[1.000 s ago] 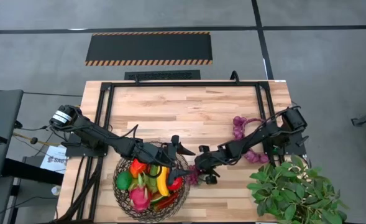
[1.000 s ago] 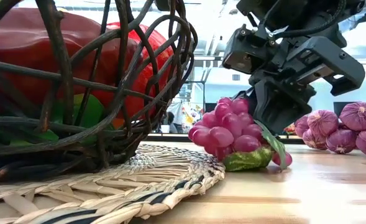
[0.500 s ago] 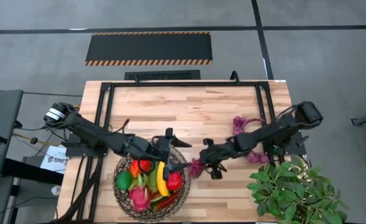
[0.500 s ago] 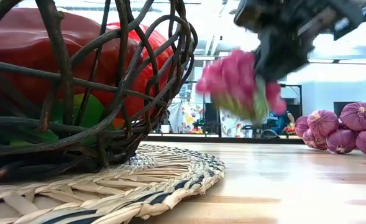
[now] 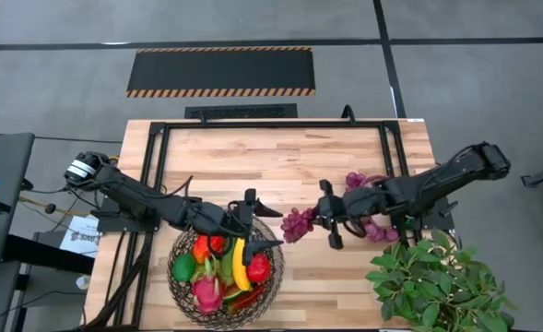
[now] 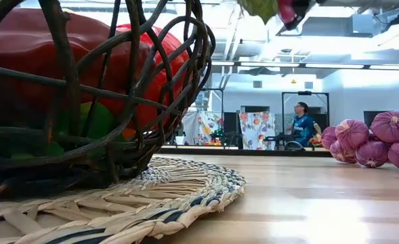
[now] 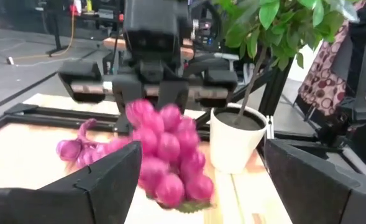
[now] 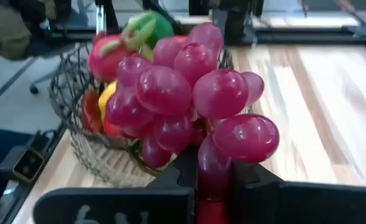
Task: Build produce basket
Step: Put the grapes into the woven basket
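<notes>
The dark woven-wire basket (image 5: 223,275) stands at the table's near edge, holding a banana, a red apple, a green fruit and other toy produce. My right gripper (image 5: 313,222) is shut on a bunch of purple-red grapes (image 5: 298,224), held in the air just right of and beyond the basket's rim. The grapes also show in the right wrist view (image 8: 183,106), the left wrist view (image 7: 167,155) and at the top of the low view (image 6: 280,7). My left gripper (image 5: 273,228) is open and empty above the basket's far right rim, facing the grapes. My right gripper pinches the bunch between its two fingers at the end nearest the gripper (image 8: 211,163). The fingers come roughly level from the table's right. The bunch is lifted clear of the table and sags a little below and in front of the fingers.
The basket rests on a round woven straw mat (image 6: 185,196). A string of purple onions (image 5: 361,183) lies on the table right of centre, also seen in the low view (image 6: 372,142). A leafy potted plant (image 5: 437,277) stands at the near right corner. Black frame rails (image 5: 271,123) border the table.
My right gripper has risen with the grapes, which rested on the table beside the basket a second ago and now hang clear. It has also moved toward the far and right edges. My left gripper has drawn back slightly toward the table's left.
</notes>
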You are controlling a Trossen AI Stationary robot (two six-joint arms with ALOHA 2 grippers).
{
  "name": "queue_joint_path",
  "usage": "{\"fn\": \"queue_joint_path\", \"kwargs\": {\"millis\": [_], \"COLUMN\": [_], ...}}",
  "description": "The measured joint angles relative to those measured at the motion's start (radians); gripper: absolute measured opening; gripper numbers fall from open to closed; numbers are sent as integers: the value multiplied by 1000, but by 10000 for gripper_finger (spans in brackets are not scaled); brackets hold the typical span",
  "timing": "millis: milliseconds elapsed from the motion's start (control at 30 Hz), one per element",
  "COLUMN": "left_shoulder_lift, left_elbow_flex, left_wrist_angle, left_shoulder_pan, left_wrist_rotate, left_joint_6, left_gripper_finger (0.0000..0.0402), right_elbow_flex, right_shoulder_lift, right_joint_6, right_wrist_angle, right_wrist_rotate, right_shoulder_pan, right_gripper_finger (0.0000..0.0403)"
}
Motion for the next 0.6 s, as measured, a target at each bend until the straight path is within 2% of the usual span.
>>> {"fn": "queue_joint_path", "kwargs": {"millis": [300, 433, 600], "left_shoulder_lift": [0, 0, 0], "left_elbow_flex": [0, 0, 0], "left_wrist_angle": [4, -19, -16], "left_shoulder_pan": [24, 43, 51], "left_wrist_rotate": [-2, -44, -40], "left_joint_6": [8, -7, -27], "left_gripper_finger": [355, 357, 357], "right_elbow_flex": [0, -1, -1], "right_shoulder_lift": [13, 15, 19], "right_joint_6": [-27, -34, -46], "right_wrist_angle": [70, 108, 132], "right_wrist_rotate": [0, 2, 3], "right_shoulder_pan": [-1, -2, -8], "right_gripper_finger": [44, 45, 45]}}
